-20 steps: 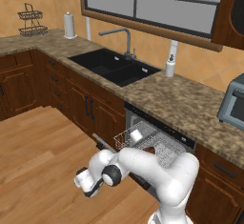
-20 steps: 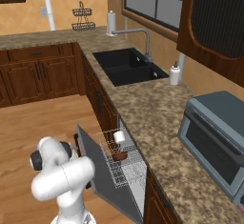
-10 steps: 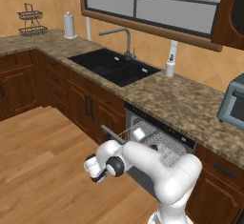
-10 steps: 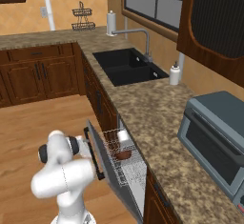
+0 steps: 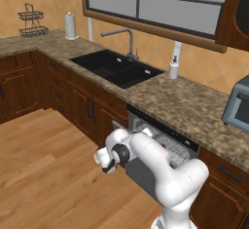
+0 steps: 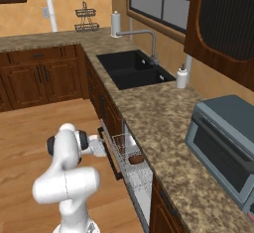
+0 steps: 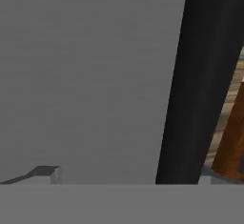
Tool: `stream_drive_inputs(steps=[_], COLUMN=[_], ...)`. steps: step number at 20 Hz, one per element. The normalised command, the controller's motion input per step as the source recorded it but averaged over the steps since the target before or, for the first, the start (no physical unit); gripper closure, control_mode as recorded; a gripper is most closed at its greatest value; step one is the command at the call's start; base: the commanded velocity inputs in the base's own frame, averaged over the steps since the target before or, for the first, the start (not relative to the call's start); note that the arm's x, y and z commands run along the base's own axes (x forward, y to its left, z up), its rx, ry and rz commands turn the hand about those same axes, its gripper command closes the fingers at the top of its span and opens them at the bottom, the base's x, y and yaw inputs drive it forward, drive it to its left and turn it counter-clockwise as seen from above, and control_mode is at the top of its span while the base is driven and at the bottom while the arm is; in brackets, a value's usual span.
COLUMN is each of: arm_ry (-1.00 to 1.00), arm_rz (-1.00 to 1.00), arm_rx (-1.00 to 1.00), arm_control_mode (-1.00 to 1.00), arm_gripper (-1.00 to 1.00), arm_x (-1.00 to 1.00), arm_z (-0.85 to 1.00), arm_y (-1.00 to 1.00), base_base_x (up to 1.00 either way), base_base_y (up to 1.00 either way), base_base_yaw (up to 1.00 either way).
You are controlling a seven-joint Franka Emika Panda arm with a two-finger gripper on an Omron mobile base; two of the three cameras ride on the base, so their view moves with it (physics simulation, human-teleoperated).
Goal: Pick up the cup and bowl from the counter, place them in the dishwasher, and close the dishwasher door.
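Grey dishwasher door point(image 6: 110, 150) stands nearly shut, one bowl point(image 6: 135, 159) racked; pincer point(image 6: 101, 146) state unclear.

dishwasher door point(image 6: 111, 152): grey, black bar handle, nearly upright, slightly ajar
bowl point(image 6: 135, 158): dark brown, sat in the white rack
counter point(image 5: 194, 108): brown speckled granite

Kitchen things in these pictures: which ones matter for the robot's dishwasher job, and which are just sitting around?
Part of the job:
- dishwasher door, nearly shut
- its handle
- rack
- bowl in the rack
- end effector, at the door

Just sitting around:
- soap bottle
- paper roll
- toaster oven
- wire basket
- faucet
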Motion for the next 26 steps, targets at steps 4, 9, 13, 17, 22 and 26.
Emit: stream_drive_inputs(steps=[4,9,13,17,22,26], arm_ry=[0.03,0.05,0.11,0.15,0.15,0.11], arm_rz=[0.25,0.29,0.22,0.14,0.06,0.00], arm_rx=[0.19,0.18,0.19,0.14,0.09,0.02], arm_control_mode=[-1.00,-1.00,-1.00,-1.00,-1.00,-1.00], arm_gripper=[-1.00,-1.00,-1.00,-1.00,-1.00,-1.00], arm_x=[0.44,0.44,0.69,0.84,0.78,0.44], arm_z=[0.00,0.00,-0.03,-0.10,-0.14,-0.02], arm_y=[-1.00,-1.00,-1.00,-0.98,-0.75,-0.28], base_base_x=[0.00,0.00,0.00,0.00,0.00,0.00], base_base_y=[0.00,0.00,0.00,0.00,0.00,0.00], base_base_yaw=[0.00,0.00,0.00,0.00,0.00,0.00])
